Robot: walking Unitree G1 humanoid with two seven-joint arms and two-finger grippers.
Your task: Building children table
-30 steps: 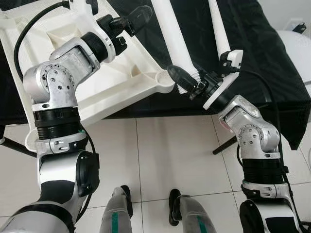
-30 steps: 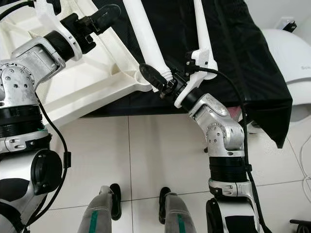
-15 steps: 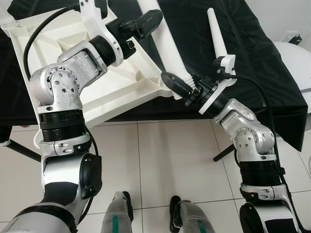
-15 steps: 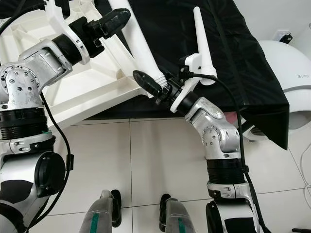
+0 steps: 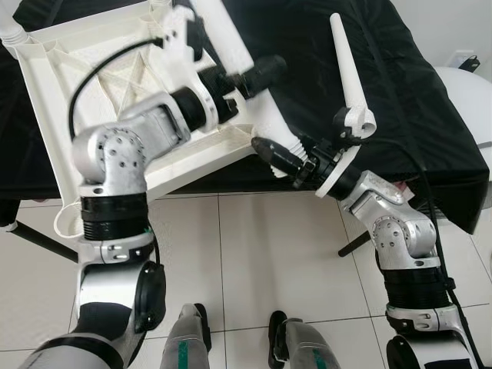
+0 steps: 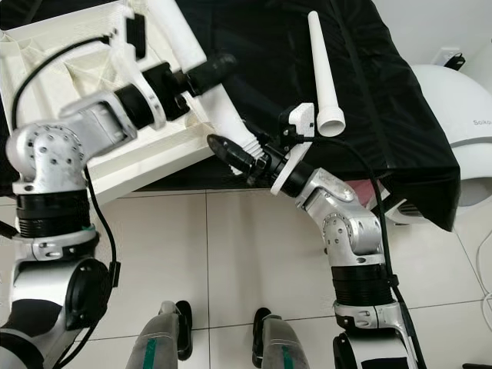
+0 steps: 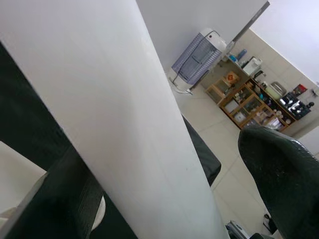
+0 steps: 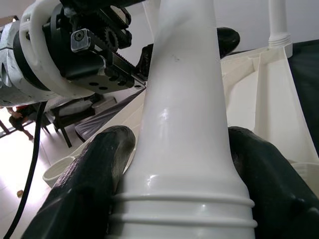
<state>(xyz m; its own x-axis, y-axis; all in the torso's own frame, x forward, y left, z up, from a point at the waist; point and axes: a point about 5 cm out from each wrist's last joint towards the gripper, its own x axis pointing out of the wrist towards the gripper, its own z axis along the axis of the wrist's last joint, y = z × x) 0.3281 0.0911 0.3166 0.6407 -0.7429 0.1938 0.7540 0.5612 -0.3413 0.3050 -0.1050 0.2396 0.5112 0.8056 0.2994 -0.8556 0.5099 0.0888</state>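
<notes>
Both claws (image 5: 278,157) around leg (image 5: 231,42)

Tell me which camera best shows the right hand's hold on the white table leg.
The right wrist view: both black fingers flank the table leg just above its ribbed end. The eye views show the right hand at the leg's base by the upturned tabletop, with contact hidden. The left wrist view shows the leg's shaft between the left hand's fingers.

tabletop (image 5: 84,92) left on black cloth (image 5: 415,115), loose leg (image 5: 347,73) right

White table leg (image 5: 231,42) — black cloth (image 5: 415,100)
</notes>
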